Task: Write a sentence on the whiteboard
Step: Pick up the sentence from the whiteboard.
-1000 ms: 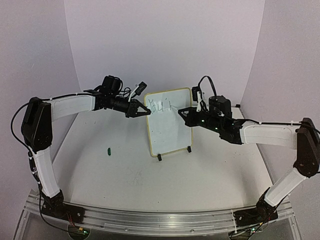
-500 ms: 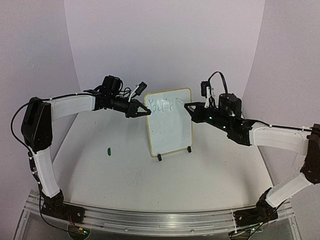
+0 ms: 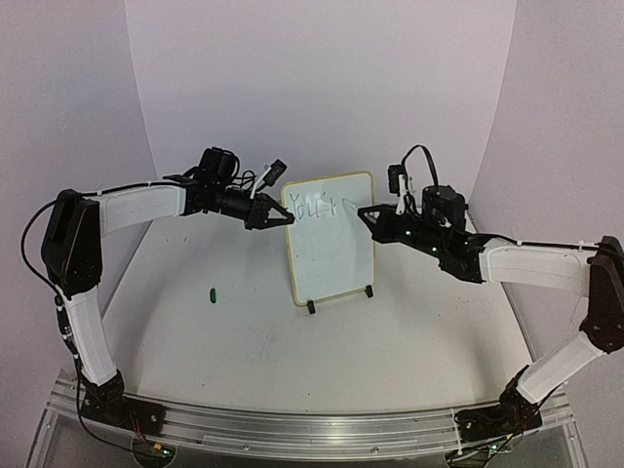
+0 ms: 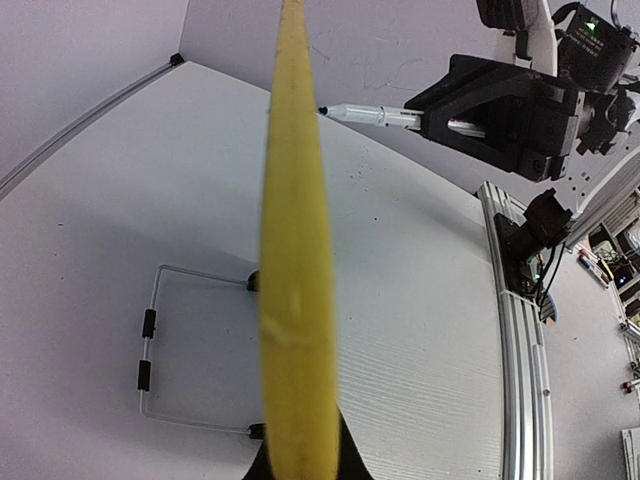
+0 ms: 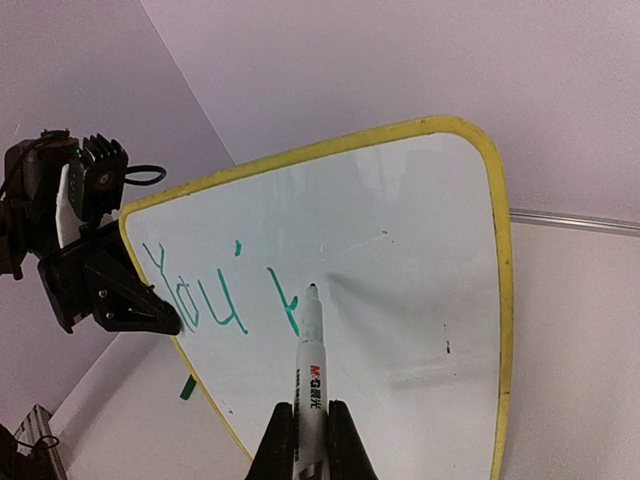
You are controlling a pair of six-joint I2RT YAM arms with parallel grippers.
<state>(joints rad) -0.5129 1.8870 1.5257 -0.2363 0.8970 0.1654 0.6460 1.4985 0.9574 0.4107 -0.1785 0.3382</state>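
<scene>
A small green piece (image 3: 212, 292), likely the marker's cap, lay on the table (image 3: 195, 370) at about eight o'clock from the whiteboard (image 3: 336, 258). The left gripper (image 3: 286, 218) was clamped on the board's left frame at ten o'clock, steadying it on its black feet. The board stood upright near mid-table, leaning slightly back. The sentence (image 5: 195, 290) read only "You' r" in green along the top line. The marker (image 5: 311, 385) was pinched tight in the right gripper (image 3: 366, 216), which came in from two o'clock. Its tip was beside the last stroke, though whether it touched the surface could not be told.

Too hard a press could tip the board back or twist it in the left grip. A glancing stroke could turn the marker in the jaws. The first line was still well short of the right frame.
</scene>
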